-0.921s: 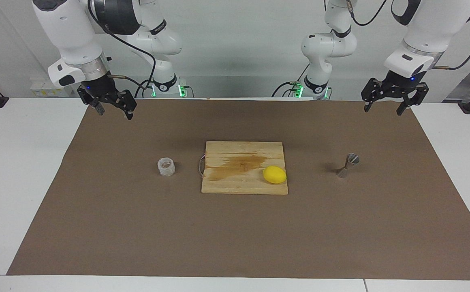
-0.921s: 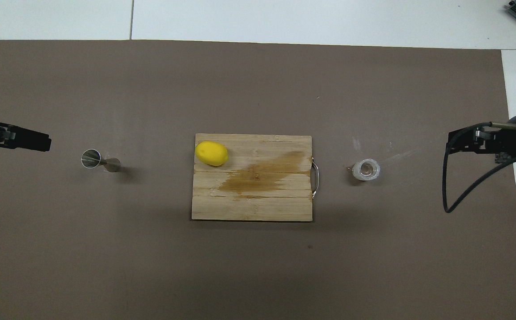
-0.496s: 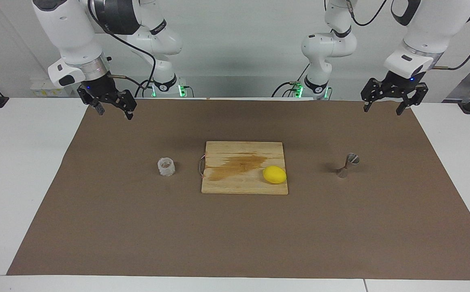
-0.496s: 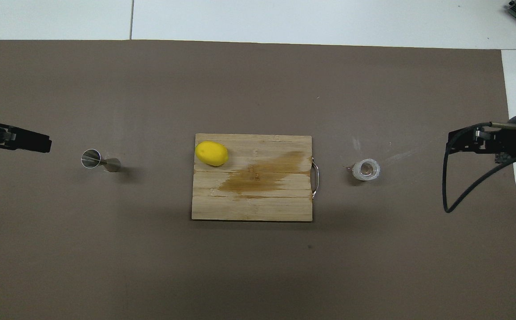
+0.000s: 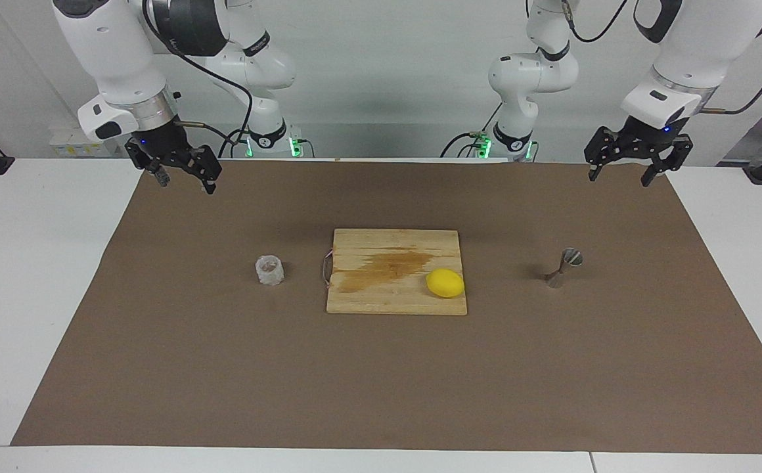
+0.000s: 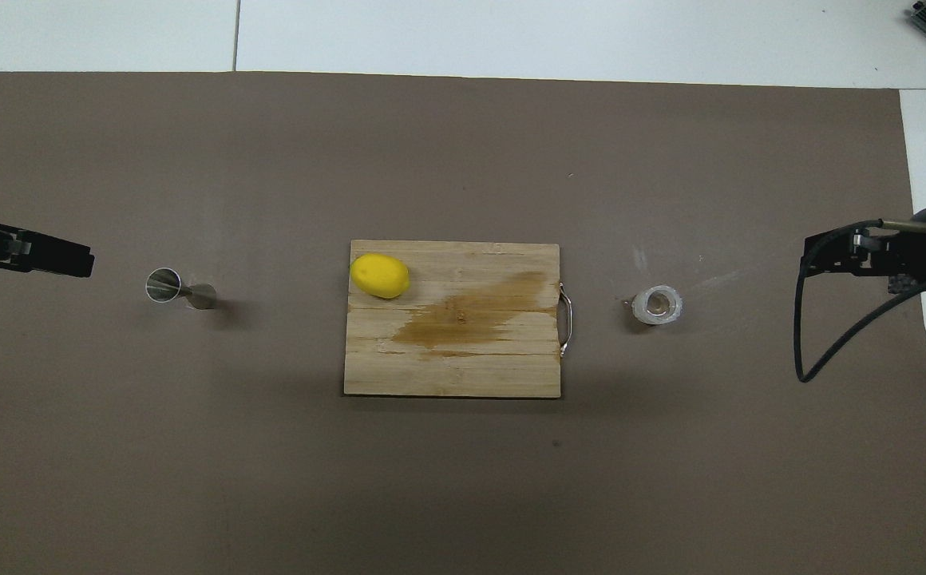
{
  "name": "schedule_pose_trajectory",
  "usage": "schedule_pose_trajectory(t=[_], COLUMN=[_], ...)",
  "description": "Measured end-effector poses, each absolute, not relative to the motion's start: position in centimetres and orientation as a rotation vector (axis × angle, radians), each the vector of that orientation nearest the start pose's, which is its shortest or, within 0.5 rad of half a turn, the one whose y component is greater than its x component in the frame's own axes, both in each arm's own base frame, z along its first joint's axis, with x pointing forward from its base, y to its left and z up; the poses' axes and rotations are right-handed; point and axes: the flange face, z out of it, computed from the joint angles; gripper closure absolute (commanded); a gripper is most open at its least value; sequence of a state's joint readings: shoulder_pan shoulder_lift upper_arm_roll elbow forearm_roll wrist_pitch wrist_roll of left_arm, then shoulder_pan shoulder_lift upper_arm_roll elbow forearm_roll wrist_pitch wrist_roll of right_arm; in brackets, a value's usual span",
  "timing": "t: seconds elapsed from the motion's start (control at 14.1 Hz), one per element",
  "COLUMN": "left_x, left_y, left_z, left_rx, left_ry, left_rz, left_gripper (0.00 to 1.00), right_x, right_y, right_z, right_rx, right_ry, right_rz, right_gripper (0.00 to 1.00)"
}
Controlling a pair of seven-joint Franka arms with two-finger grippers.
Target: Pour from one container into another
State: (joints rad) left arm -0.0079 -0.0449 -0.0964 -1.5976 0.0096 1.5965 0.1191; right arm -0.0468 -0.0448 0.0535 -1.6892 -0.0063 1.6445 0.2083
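The translucent whitish crinkled cup stands on the brown mat toward the right arm's end, also in the overhead view. The grey metal hourglass jigger stands toward the left arm's end, also in the overhead view. My right gripper hangs open and empty above the mat's edge nearest the robots, well apart from the cup; it shows at the overhead view's edge. My left gripper hangs open and empty above the same mat edge, well apart from the jigger.
A wooden cutting board with a dark stain and a metal handle lies between cup and jigger. A yellow lemon sits on its corner toward the jigger. The brown mat covers most of the white table.
The left gripper has shifted very slightly. Cup, jigger, board and lemon have not moved.
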Motion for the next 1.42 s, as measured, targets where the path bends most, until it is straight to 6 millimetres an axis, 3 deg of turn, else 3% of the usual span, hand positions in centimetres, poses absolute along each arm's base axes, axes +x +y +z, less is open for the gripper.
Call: schedule_pose_trajectory(t=[0.64, 1.06, 1.42], left_x=[54.3, 54.9, 56.8], left_y=[-6.2, -5.3, -2.5], left_z=[63.2, 62.4, 58.8], left_rx=[-3.109, -3.115, -3.226], left_ry=[0.366, 0.330, 0.017], left_rz=[-0.051, -0.024, 0.083], left_gripper=[0.00, 0.00, 0.00], right_x=[54.5, 54.5, 54.5], right_y=[0.4, 0.4, 0.4], right_z=[59.9, 59.9, 59.9], right_rx=[-3.134, -3.134, -3.134], right_ry=[0.316, 0.316, 0.316], right_rz=[-0.002, -0.002, -0.002], right_gripper=[0.00, 0.00, 0.00])
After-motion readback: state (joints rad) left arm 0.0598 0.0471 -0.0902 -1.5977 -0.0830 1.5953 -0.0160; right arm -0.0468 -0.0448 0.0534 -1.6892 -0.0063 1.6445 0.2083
